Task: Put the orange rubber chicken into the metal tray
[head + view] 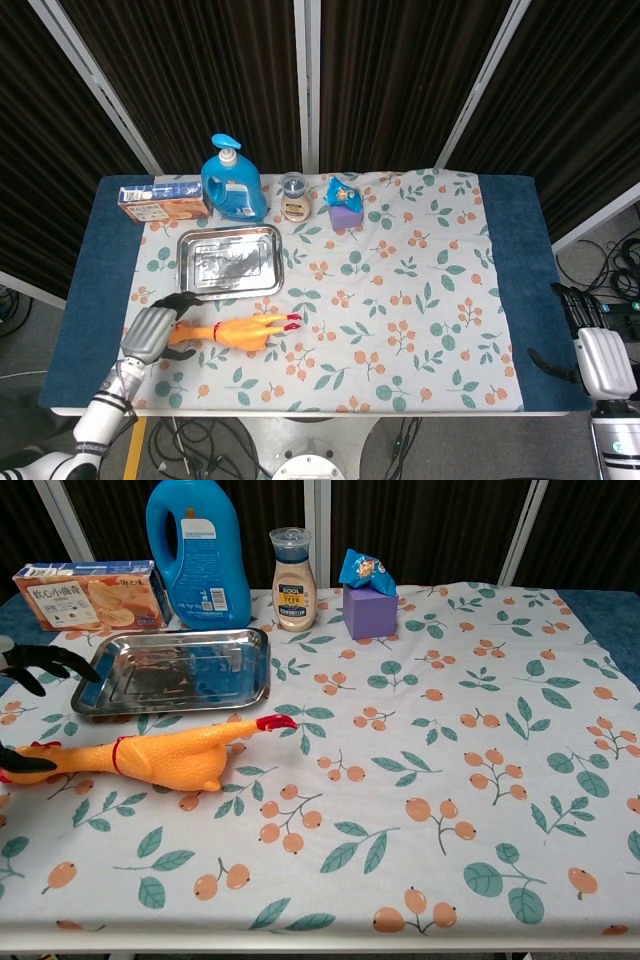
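- Dark pleated curtains with pale upright bars close off the back; below them a table (510,260) with blue edges carries a white cloth printed with leaves and orange berries.
- Left hand (152,330): over the near-left part of the cloth, dark fingers (45,660) spread apart and holding nothing. In the chest view only fingertips enter at the left edge, one group above the tray's near-left corner, one at the chicken's head end.
- Orange rubber chicken (232,331): lying flat on the cloth, directly beside the left hand; its head end lies at the fingers, its red feet point away from the hand. Whether a fingertip touches it cannot be told.
- Metal tray (265,235): just beyond the left hand and the chicken, nothing in it.
- Beyond the tray, farther from the left hand: a snack box (160,202), a blue pump bottle (233,181), a small jar (293,197) and a purple block (345,217) with a blue wrapped item (343,191) on top.
- Right hand (598,358): off the table's near-right corner, well apart from every object, fingers extended and holding nothing.
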`<act>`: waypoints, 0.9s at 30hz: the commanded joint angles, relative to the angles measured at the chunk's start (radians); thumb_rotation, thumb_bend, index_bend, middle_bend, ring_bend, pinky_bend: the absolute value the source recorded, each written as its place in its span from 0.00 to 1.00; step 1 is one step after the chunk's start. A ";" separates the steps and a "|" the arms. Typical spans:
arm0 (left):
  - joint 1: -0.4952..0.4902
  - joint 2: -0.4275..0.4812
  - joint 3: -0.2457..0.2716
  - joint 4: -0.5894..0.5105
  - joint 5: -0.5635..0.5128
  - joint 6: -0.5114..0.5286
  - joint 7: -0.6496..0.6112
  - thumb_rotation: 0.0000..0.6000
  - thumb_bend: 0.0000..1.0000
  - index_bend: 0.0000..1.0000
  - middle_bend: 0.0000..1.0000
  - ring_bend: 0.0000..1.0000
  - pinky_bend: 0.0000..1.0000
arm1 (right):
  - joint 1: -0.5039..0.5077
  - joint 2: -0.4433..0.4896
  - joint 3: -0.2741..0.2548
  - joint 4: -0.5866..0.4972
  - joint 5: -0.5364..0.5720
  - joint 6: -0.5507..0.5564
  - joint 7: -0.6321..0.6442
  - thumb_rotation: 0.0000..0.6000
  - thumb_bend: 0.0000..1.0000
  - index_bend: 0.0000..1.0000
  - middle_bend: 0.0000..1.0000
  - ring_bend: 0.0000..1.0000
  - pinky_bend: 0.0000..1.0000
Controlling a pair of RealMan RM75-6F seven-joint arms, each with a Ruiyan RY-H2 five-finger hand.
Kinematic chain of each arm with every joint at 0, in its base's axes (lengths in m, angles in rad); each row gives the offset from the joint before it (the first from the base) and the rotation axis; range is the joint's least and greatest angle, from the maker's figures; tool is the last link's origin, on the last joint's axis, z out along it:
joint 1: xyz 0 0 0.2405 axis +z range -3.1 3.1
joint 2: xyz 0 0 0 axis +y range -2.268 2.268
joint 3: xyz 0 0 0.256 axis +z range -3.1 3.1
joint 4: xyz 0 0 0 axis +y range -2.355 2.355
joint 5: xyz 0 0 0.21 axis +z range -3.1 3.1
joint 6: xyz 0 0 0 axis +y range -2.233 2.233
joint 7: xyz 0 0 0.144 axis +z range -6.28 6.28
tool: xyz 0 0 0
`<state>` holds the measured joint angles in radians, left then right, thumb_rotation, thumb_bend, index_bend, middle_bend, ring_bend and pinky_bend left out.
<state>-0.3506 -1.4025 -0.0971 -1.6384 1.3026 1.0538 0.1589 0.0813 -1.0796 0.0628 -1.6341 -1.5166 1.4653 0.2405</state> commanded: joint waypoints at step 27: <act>-0.063 -0.146 0.017 0.171 -0.196 -0.065 0.076 1.00 0.33 0.41 0.40 0.32 0.35 | -0.001 0.002 0.000 -0.009 0.009 -0.005 -0.009 1.00 0.14 0.00 0.07 0.00 0.00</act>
<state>-0.4117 -1.5449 -0.0811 -1.4739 1.1078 0.9966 0.2456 0.0799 -1.0779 0.0631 -1.6427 -1.5069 1.4603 0.2322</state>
